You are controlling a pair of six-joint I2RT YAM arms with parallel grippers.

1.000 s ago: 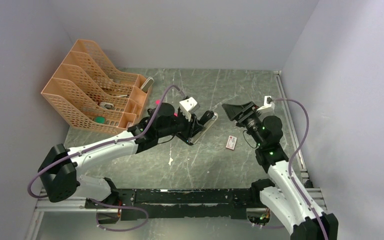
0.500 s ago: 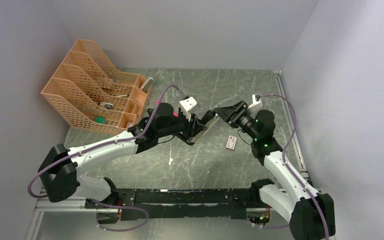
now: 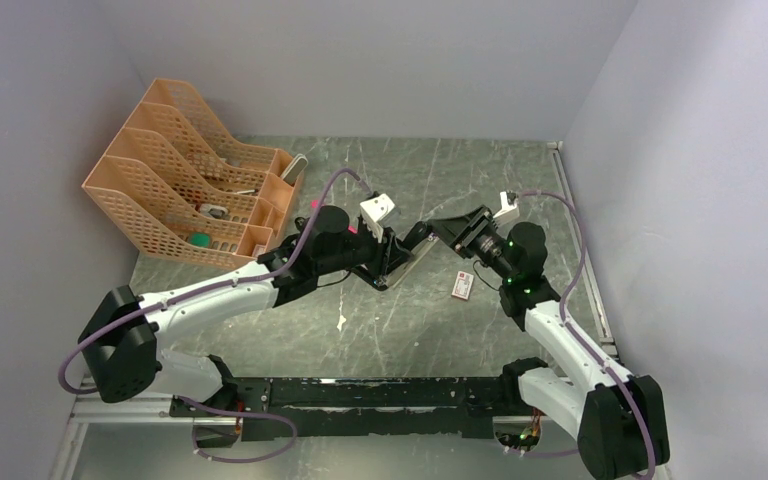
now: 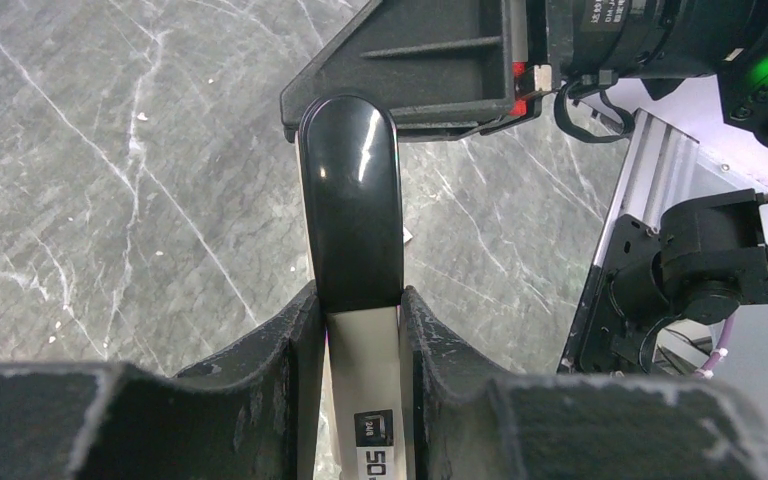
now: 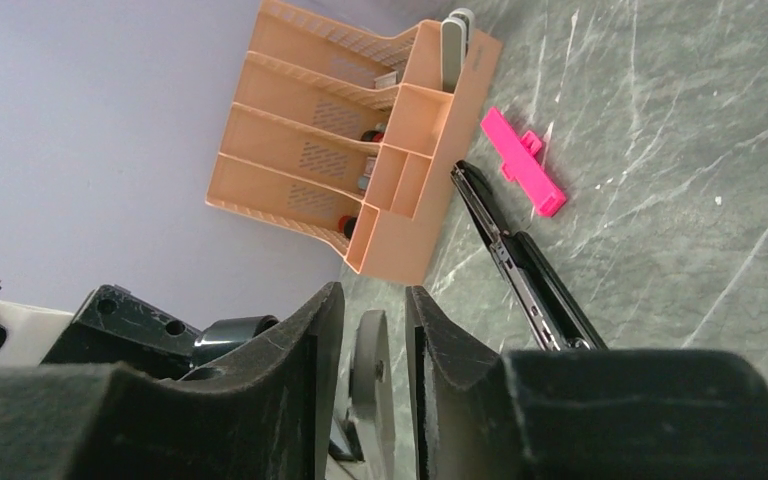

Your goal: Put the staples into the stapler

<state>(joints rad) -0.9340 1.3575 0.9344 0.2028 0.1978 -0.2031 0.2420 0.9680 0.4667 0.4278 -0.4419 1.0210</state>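
Left wrist view: the stapler (image 4: 350, 210) is sitting around mid-bench in the grip of the left fingers (image 4: 280, 350). They're clenching its sides, w/ the glossy black top poking out past the tips and the pale base w/ a small black label running back btwn them. Its far rounded end is meeting the right fingers (image 5: 305, 350), which are pointing at it from the opposite side.

On the right wrist cam those fingers are flanking a grey rounded part w/ a rivet, which looks like the stapler's end. Thin slivers of gap are showing on each side, so I can't tell if they're gripping it or just bracketing it.

In the top view both arms are reaching inward over the bench (image 3: 520, 190), w/ the stapler lying on a diagonal btwn them. I can't tell if it's touching the surface.

A small white box (image 3: 463, 285) w/ red print is lying flat near the right arm, apart from the stapler. A tiny white bit (image 3: 341, 321) is lying closer to the arm bases, too small to say what it is.

Further out, a slim black-and-silver stick (image 5: 525, 275) is lying on the bench. A pink plastic piece (image 5: 522, 162) is lying just beside its far end, not touching. Both are lying near the orange organiser (image 5: 380, 170), which is standing at the far left by the wall and holding odds and ends in its compartments.
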